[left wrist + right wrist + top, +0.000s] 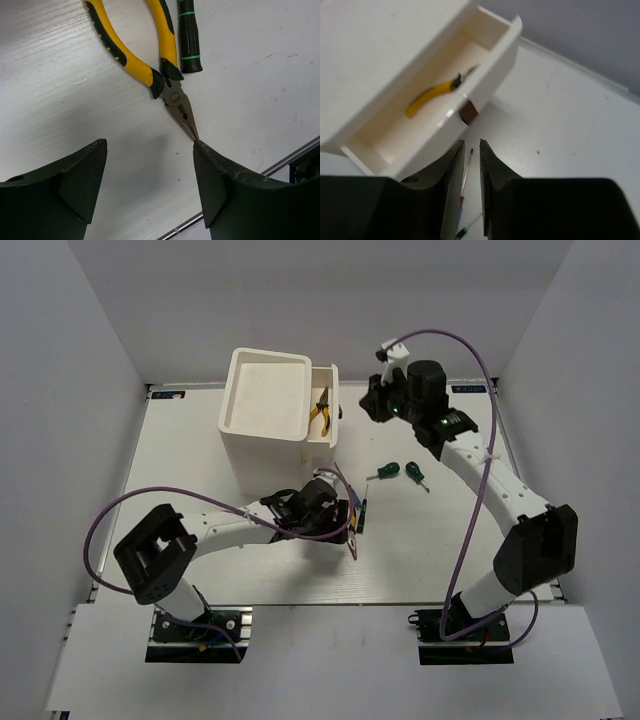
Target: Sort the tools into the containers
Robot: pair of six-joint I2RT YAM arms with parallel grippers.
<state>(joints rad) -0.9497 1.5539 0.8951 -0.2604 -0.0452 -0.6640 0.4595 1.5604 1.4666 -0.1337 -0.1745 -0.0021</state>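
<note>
Sorting under way: my left gripper (150, 172) hangs wide open and empty over the needle-nose pliers (145, 50), which lie flat on the white table (260, 75) with their yellow-and-black handles pointing away from me and their closed nose aimed into the gap between my fingers. The nose tip shows just beside one finger, though I cannot tell whether they touch. A dark screwdriver with green bands (189, 35) lies right alongside one handle, which I judge is why the jaws are spread so wide and lined up on the nose end: that gives room to take the pliers alone. Across the table my right gripper (470, 165) sits just in front of the open drawer (490, 75) of the white box (262, 400). Its fingers are drawn nearly together with only a slit between them and nothing that I can see gripped. The drawer's small dark knob (468, 111) is just ahead of the fingertips, a placement that suits tending the drawer by its pull. A second pair of pliers (432, 93) lies inside that drawer, so I read it as the pliers' bin and the table pair as bound there next. Two green-handled screwdrivers (388, 471) (413, 473) wait on the table between the arms, not yet sorted.
</note>
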